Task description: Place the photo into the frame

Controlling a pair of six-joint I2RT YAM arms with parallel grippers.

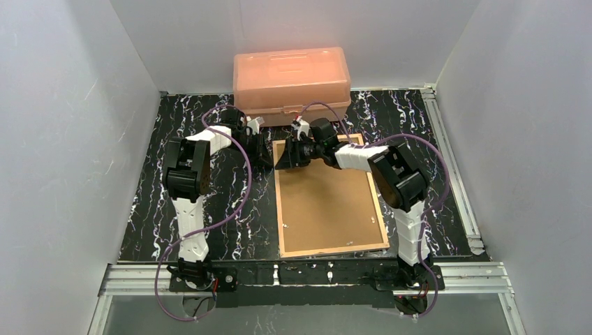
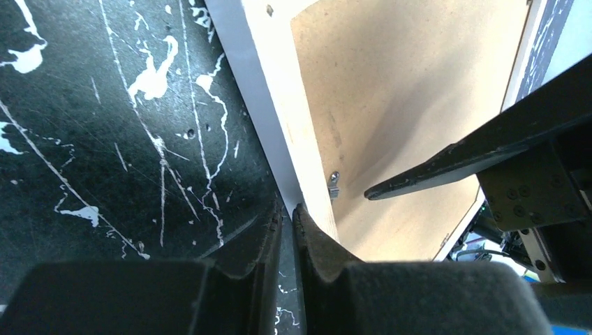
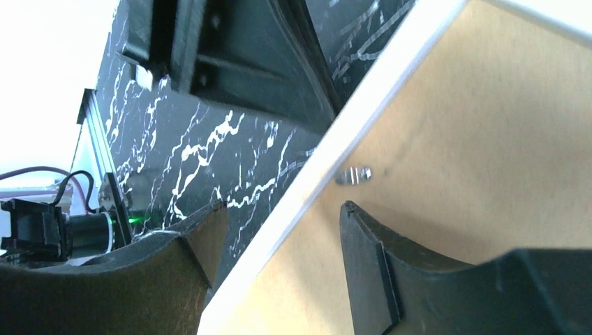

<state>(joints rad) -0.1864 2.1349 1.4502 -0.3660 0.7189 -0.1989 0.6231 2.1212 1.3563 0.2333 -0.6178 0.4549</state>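
The frame [image 1: 279, 209] lies back up on the black marbled table, with the brown backing board [image 1: 328, 202] set in it. The photo is hidden. My right gripper [image 1: 285, 159] is open at the frame's far left corner. In the right wrist view it [image 3: 283, 209] straddles the white-edged rail [image 3: 307, 188], one finger over the table and one over the board [image 3: 489, 125], beside a metal tab [image 3: 354, 174]. My left gripper [image 1: 262, 155] is just left of that corner. In the left wrist view it [image 2: 287, 215] is shut, tips against the frame's outer edge [image 2: 293, 118].
An orange plastic box [image 1: 291, 73] stands at the back, just beyond the frame's far edge. White walls enclose the table on three sides. Metal rails run along the right side [image 1: 447, 160] and near edge. A right finger [image 2: 447, 167] reaches over the board.
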